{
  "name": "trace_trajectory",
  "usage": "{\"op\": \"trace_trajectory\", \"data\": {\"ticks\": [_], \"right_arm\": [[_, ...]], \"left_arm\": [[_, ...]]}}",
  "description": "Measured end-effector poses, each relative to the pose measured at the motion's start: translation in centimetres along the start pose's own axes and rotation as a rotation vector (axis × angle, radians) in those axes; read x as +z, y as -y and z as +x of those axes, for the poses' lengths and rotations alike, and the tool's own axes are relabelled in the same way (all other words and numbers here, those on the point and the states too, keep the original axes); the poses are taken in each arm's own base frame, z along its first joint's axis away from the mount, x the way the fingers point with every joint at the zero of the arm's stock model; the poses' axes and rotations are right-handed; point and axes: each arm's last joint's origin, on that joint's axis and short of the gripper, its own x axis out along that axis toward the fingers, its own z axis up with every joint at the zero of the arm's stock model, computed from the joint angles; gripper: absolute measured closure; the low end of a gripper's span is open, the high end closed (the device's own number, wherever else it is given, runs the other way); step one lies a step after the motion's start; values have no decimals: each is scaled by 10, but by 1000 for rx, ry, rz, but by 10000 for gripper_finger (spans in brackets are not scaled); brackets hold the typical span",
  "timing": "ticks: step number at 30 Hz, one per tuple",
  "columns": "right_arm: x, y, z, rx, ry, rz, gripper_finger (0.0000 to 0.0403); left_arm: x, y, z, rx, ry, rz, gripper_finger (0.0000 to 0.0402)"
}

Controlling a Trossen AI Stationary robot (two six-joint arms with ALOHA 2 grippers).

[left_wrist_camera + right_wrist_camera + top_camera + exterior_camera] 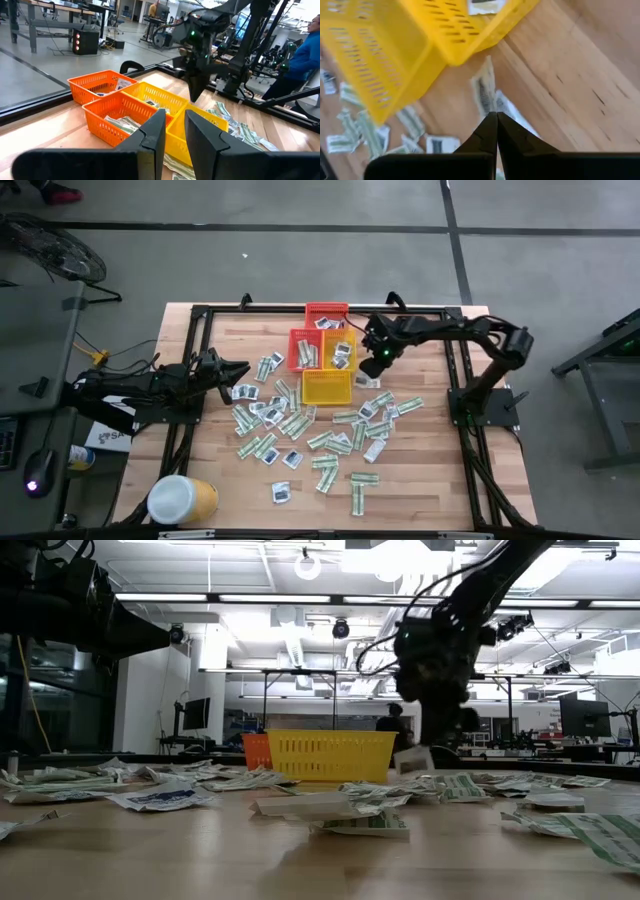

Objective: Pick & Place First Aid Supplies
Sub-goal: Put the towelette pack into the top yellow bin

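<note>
Many small flat packets, the first aid supplies [330, 435], lie scattered flat on the wooden table [420, 480]; some lie in the small baskets. My right gripper [377, 366] hangs beside the near yellow basket [327, 387], shut on one pale packet [413, 762]. In the right wrist view this packet [485, 95] sticks out past the shut fingertips. My left gripper [240, 370] waits level at the table's left side, open, with nothing between its fingers [152, 132]. My right gripper pinches one end of a pale packet [489, 107] between its two fingertips. The fingers come from above, slanting down. The packet hangs tilted below the fingers [432, 730], lifted clear of the table and of the other packets.
A red basket [326, 313], an orange basket [303, 348] and two yellow baskets [341, 345] stand together at the far middle. A yellow tub with a white lid [180, 500] lies at the near left corner. A person in blue [305, 50] stands beyond the table.
</note>
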Motion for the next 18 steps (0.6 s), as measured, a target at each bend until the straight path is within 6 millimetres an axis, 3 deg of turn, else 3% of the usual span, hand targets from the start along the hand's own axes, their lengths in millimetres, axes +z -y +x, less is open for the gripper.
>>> {"op": "trace_trajectory", "data": {"ticks": [10,18], "right_arm": [[-11,-20,-47,37,108,-76,403],[11,-36,-64,57,219,-167,403]], "left_arm": [[0,0,0,0,0,0,328],[0,0,0,0,0,0,328]]}}
